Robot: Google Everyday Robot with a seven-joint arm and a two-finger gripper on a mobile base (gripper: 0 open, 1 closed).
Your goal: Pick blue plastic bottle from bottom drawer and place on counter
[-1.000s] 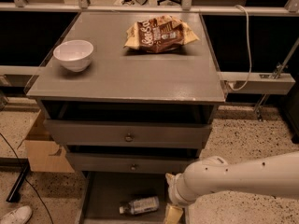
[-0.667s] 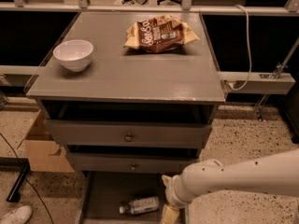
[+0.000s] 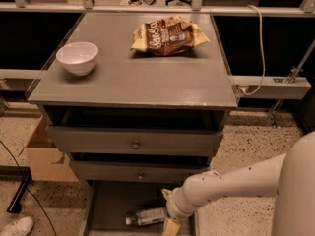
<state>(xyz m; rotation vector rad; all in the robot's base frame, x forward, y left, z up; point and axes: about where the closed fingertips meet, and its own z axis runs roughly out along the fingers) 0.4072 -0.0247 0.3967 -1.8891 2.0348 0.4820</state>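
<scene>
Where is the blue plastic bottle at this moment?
The blue plastic bottle lies on its side in the open bottom drawer, low in the camera view, with the gripper beside its capless end.

You have a white bowl [image 3: 77,57] at the upper left and a brown snack bag [image 3: 169,35] at top centre, well apart. Lower left, a cardboard box [image 3: 47,154] sits on the speckled floor [image 3: 248,132], with a white shoe [image 3: 17,226] in the bottom-left corner.

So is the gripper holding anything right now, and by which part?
Cannot tell. The gripper is down in the bottom drawer, at the base end of the bottle; no clear hold shows.
</scene>
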